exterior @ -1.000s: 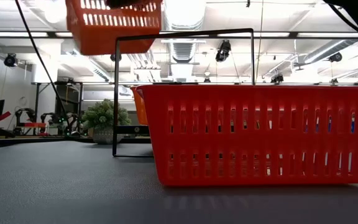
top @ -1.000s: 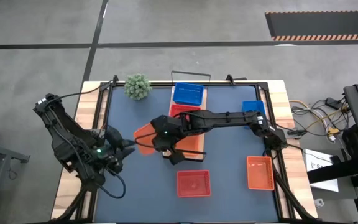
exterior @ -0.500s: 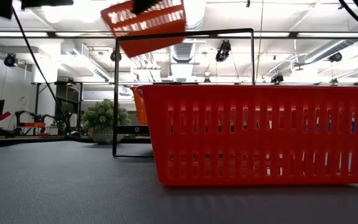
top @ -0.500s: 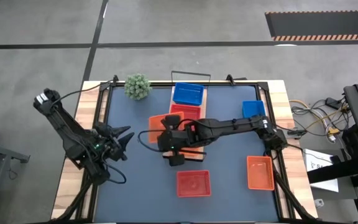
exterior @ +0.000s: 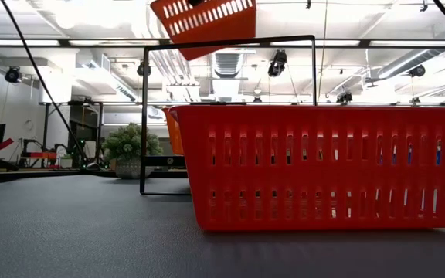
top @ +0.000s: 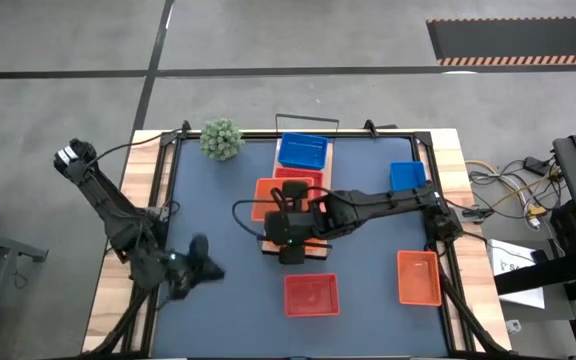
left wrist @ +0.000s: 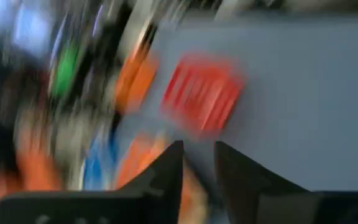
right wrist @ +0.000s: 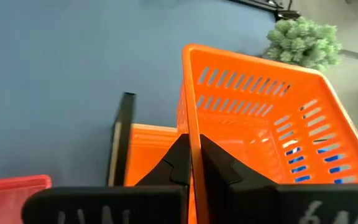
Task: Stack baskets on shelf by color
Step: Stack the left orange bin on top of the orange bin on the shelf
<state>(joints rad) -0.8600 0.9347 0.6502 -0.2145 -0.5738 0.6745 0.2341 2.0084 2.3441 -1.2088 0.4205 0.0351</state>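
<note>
Dark-blue table mat (top: pixel 218 190) bearing green plant ball (top: pixel 222 139), light-wood shelf (top: pixel 328 150), red basket (top: pixel 311 294), orange basket (top: pixel 418 277), small blue basket (top: pixel 406 175). Blue basket (top: pixel 302 151) on shelf's far end.

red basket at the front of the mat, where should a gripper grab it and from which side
Pinch one long rim wall of the red basket from straight above, one finger inside and one outside. It sits upright and open-topped with thin perforated walls, apart from its neighbours, as the right gripper grips the orange basket.

glossy perforated plastic orange basket (right wrist: pixel 253 118)
</note>
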